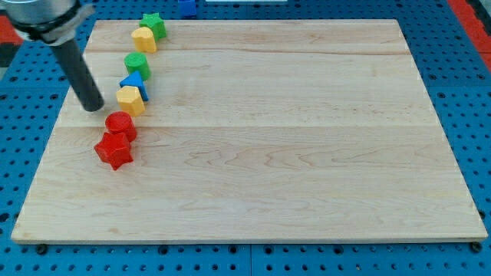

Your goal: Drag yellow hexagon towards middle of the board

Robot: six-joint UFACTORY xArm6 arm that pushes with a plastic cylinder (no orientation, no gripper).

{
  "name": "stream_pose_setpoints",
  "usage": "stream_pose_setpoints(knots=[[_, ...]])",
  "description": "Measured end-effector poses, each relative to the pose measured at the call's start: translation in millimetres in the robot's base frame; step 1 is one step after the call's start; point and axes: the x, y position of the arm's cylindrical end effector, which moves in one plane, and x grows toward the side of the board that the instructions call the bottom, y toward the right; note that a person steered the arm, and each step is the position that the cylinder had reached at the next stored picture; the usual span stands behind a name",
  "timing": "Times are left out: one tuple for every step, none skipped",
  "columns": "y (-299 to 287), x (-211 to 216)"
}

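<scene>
The yellow hexagon [131,100] sits on the wooden board [268,153] near its left side, touching a blue block [135,83] above it. My tip [93,106] rests on the board just left of the yellow hexagon, a small gap apart. The dark rod rises up and to the view's left from the tip.
Other blocks lie in a rough line down the left side: a green star [154,23], a yellow block [143,38], a green block [137,64], a red cylinder [120,125] and a red star [114,150]. A blue object [186,7] lies off the board at the top.
</scene>
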Motion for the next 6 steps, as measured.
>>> stream_pose_setpoints(knots=[[46, -6], [103, -21], [177, -31], [210, -13], [224, 0], [209, -55]])
